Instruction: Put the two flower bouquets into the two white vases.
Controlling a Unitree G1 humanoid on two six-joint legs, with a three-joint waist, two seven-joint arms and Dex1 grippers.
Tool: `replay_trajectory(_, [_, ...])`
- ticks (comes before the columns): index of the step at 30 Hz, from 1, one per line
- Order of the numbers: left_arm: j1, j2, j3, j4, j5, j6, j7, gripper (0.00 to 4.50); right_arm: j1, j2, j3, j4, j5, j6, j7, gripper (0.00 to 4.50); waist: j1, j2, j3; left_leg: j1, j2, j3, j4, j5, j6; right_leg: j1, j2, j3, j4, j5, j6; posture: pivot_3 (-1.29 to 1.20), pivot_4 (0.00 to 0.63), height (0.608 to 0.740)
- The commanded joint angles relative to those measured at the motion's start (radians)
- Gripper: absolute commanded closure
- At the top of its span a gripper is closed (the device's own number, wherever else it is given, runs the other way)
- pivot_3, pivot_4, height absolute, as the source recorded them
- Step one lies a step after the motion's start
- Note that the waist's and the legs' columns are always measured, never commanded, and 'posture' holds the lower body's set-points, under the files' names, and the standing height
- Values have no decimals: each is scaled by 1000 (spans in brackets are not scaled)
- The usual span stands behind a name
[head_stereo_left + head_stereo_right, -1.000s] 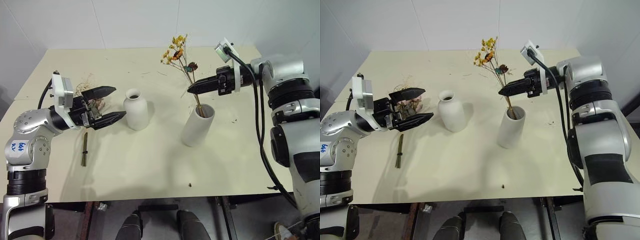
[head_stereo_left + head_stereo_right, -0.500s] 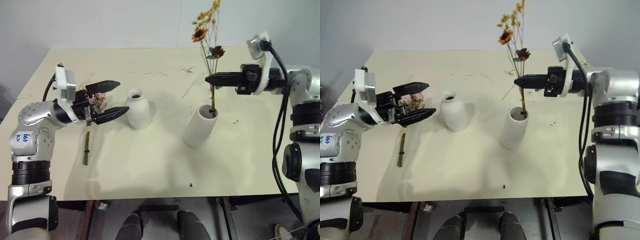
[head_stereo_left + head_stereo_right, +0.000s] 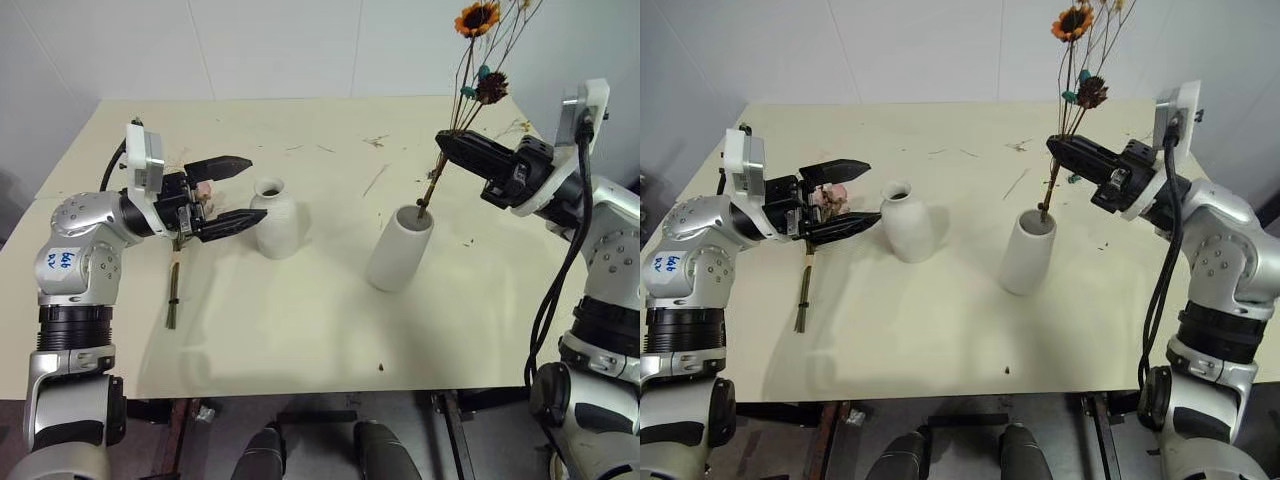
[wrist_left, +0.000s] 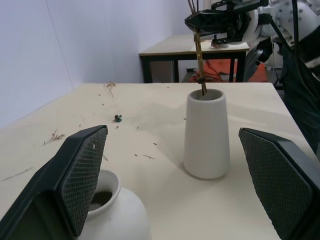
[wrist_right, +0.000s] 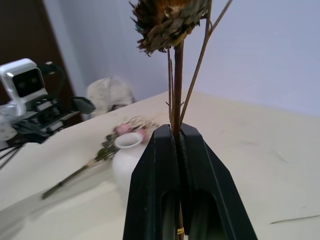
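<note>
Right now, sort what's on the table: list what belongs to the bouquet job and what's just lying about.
Belongs to the job:
- sparse bouquet, stems in the cylinder vase, pinched by the right gripper
- rose bouquet, lying on the table
- bottle vase, empty
- left gripper, open beside the bottle vase

Just lying about:
- twig scraps
- small dark bit near the front edge

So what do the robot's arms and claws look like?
The arms are shiny silver with black rings at the joints. Each ends in a black claw, the left claw and the right claw, with two pointed fingers that have bumpy gripping pads. A small white camera box sits on each wrist, black cables loop along the arms, and the left arm has blue writing.
</note>
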Motion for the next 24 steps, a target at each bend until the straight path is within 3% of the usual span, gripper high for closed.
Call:
replay_trajectory(1, [-35,-6,-2,4,10,-23,-11,0,40,23,-9,-81,22,-87,-67,4448,0,0,0,0,0,0,0,0,0,0,0,0,0,0,0,0,150,740])
replay_trajectory(13, [-41,-9,0,15,12,-29,-14,0,197,60,54,-180,80,-145,-172,4448,0,0,0,0,2,-1,0,0,0,0,2,0,0,0,-1,0,150,740])
replay_trajectory(20, [-47,-14,-1,22,16,-35,-13,0,251,80,106,-153,-1,-299,-198,4448,0,0,0,0,2,-1,0,0,0,0,2,0,0,0,-1,0,150,740])
replay_trajectory(24, [-48,-10,2,23,16,-38,-13,0,268,71,106,-133,-8,-350,-190,3538,0,0,0,0,2,0,0,0,0,0,2,0,0,0,-1,0,150,740])
